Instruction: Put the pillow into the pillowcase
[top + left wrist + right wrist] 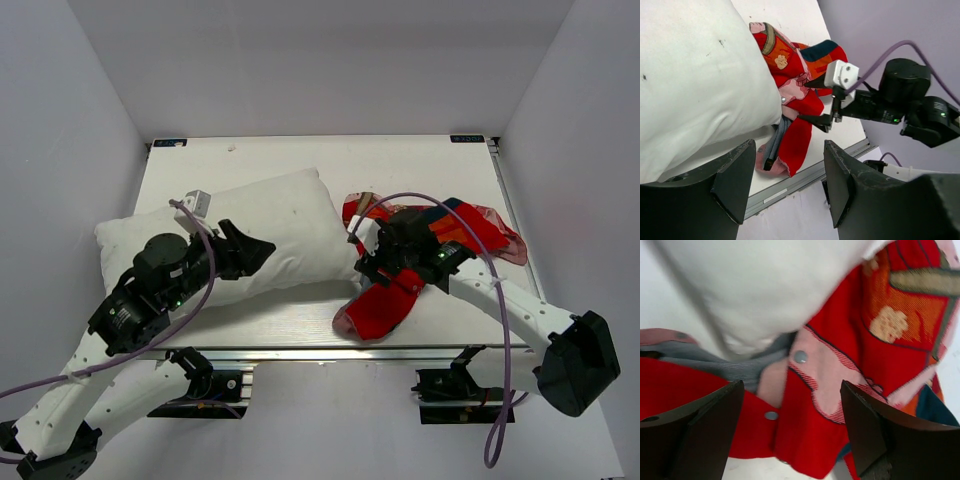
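Worry here: right hand (pixel 791 390) is spread wide, holding nothing, pillowcase (pixel 880 365) bunched right under it, pillow (pixel 765 285) corner just beyond. The left hand (pixel 787 147) is open and empty too, pillow beside it. Grab both cloth layers and I reckon the opening ends up pinched shut.

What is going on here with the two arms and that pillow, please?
The two arms are working to get the white pillow into the red pillowcase. The pillow lies on the table with one corner against the crumpled pillowcase, not visibly inside it. The right claw hangs open just over the pillowcase beside that corner, gripping nothing. The left claw is open at the pillow's near edge, also empty.
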### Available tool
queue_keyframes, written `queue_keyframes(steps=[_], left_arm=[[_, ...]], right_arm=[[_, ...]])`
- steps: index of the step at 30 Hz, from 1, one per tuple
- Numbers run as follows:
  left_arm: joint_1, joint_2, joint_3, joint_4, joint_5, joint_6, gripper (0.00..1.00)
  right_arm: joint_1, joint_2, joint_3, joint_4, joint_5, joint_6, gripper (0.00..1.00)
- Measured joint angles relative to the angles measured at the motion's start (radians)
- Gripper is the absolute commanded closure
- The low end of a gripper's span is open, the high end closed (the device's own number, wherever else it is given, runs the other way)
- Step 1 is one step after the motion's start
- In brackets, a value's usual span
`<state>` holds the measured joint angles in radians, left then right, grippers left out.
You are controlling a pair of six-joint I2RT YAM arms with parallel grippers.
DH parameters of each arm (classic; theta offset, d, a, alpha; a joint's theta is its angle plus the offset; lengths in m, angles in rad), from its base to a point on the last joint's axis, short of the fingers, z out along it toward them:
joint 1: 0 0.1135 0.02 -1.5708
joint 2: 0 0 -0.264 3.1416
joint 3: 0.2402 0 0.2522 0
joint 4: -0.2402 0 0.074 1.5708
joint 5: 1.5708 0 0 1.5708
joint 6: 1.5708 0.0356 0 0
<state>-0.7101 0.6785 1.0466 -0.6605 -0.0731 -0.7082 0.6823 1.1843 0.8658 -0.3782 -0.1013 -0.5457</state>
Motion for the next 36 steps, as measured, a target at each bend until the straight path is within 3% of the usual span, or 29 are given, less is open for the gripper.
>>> queue_keyframes(steps=[5, 14, 20, 24, 25, 26, 27, 28, 36], left_arm=[[0.000, -0.051, -0.021, -0.004, -0.019, -0.026, 0.33], [0.000, -0.027, -0.044, -0.004, -0.020, -0.037, 0.33], [0.000, -0.026, -0.056, 0.003, -0.020, -0.039, 0.33], [0.000, -0.027, -0.058, 0.004, -0.020, -0.041, 0.33], [0.000, -0.028, -0.060, 0.004, -0.020, -0.041, 0.33], [0.000, -0.029, -0.061, 0.006, -0.020, -0.041, 0.33], [0.000, -0.030, -0.064, 0.009, -0.020, -0.041, 0.33], [0.000, -0.031, -0.067, 0.010, -0.020, -0.041, 0.33], [0.000, -0.002, -0.079, 0.018, -0.008, -0.033, 0.33]], right_arm=[[-0.001, 0.022, -0.034, 0.056, 0.104, -0.025, 0.20], [-0.001, 0.079, -0.095, 0.109, 0.141, -0.057, 0.27], [-0.001, 0.115, -0.128, 0.151, 0.182, -0.088, 0.43], [-0.001, 0.131, -0.129, 0.172, 0.206, -0.107, 0.60], [-0.001, 0.131, -0.129, 0.175, 0.209, -0.113, 0.72], [-0.002, 0.131, -0.129, 0.177, 0.211, -0.116, 0.78], [-0.002, 0.131, -0.129, 0.178, 0.212, -0.120, 0.93], [-0.002, 0.131, -0.129, 0.179, 0.211, -0.120, 1.00], [-0.027, 0.114, -0.062, 0.132, 0.192, -0.049, 1.00]])
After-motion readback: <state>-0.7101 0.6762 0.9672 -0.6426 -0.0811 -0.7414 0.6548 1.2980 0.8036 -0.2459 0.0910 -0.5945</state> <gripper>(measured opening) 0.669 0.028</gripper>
